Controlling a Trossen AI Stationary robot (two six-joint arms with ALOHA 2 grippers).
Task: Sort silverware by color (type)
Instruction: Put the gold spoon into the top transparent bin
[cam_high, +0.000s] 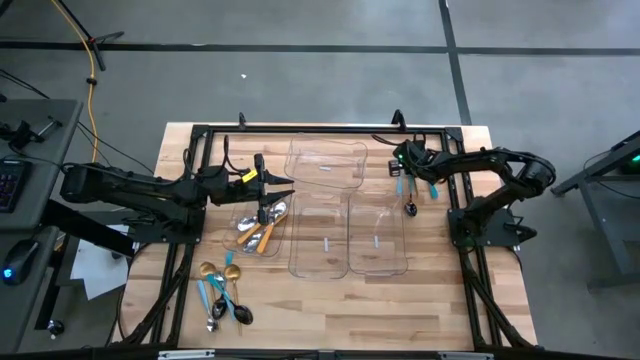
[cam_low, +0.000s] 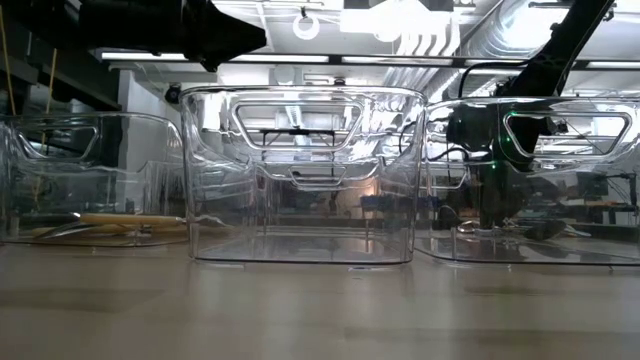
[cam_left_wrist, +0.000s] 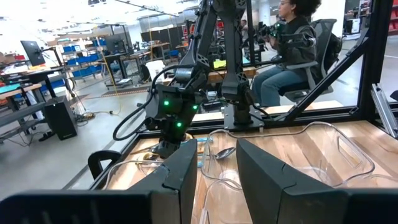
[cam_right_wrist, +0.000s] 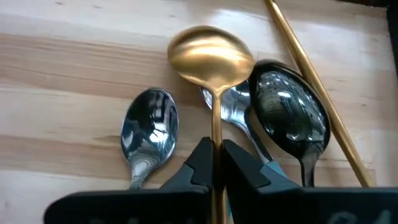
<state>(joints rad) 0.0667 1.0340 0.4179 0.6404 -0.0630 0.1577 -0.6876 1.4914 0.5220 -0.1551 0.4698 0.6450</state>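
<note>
My right gripper (cam_right_wrist: 217, 163) is down at the table's far right, shut on a gold spoon (cam_right_wrist: 210, 57). Around that spoon lie a silver spoon (cam_right_wrist: 149, 134), a dark spoon (cam_right_wrist: 289, 118) and a gold handle (cam_right_wrist: 311, 81). In the high view this cluster (cam_high: 410, 195) lies right of the clear trays. My left gripper (cam_left_wrist: 217, 180) hangs open above the left tray (cam_high: 262, 225), which holds orange-handled silver spoons (cam_high: 258, 235). A second heap of silverware (cam_high: 222, 295) lies on the wood at the near left. My right gripper pinches the gold spoon's thin handle (cam_right_wrist: 216, 134) between its two fingertips, a short way below the bowl. The fingers slant down from above and the handle runs back between them. The bowl (cam_right_wrist: 210, 57) partly overlaps a silver spoon; whether it is lifted, I cannot tell.
Three more clear trays stand mid-table: one at the far side (cam_high: 325, 165) and two side by side nearer (cam_high: 320, 235), (cam_high: 375, 240). A black frame (cam_high: 330, 130) borders the table. A person (cam_left_wrist: 292, 50) sits beyond the right edge.
</note>
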